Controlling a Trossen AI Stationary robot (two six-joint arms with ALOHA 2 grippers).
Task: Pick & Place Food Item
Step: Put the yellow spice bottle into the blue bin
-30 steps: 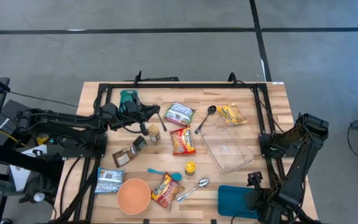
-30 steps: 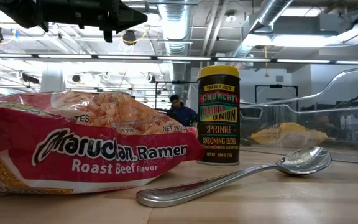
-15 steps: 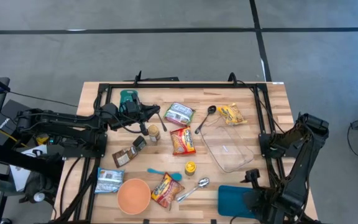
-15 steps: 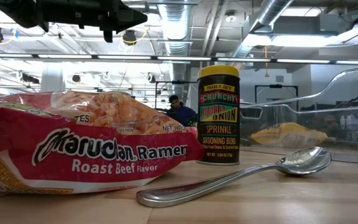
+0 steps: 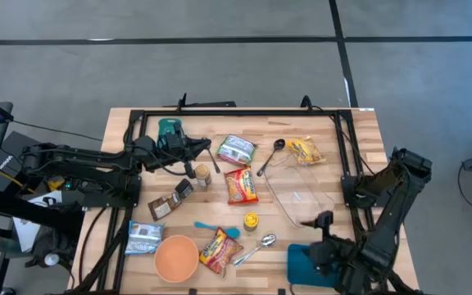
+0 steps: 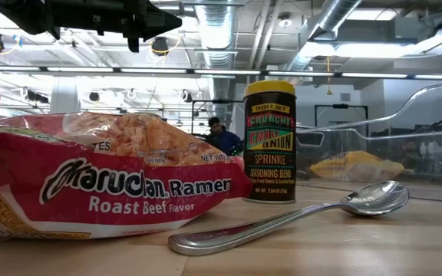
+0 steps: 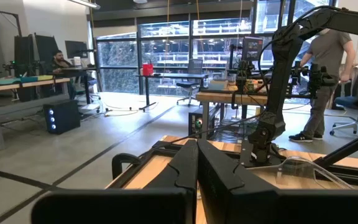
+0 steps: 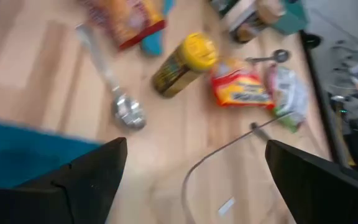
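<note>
Several food items lie on the wooden table: a red ramen packet, a second ramen packet at the near edge, a green packet, a yellow-lidded seasoning jar and a yellow bag. My right gripper hangs open above the near end of a clear container, holding nothing; its wrist view shows the gripper above the jar and a metal spoon. My left gripper waits shut and empty at the far left, raised above the table.
A teal plate lies at the near right and an orange bowl at the near left. A metal spoon, a blue spoon, a black spoon, dark bars and a small jar are scattered between. A black frame edges the table.
My right gripper has risen from beside the teal plate and swung toward the table's left and far side, to the clear container's near end, turning its wrist as it went. It stays open. Nothing on the table has moved.
</note>
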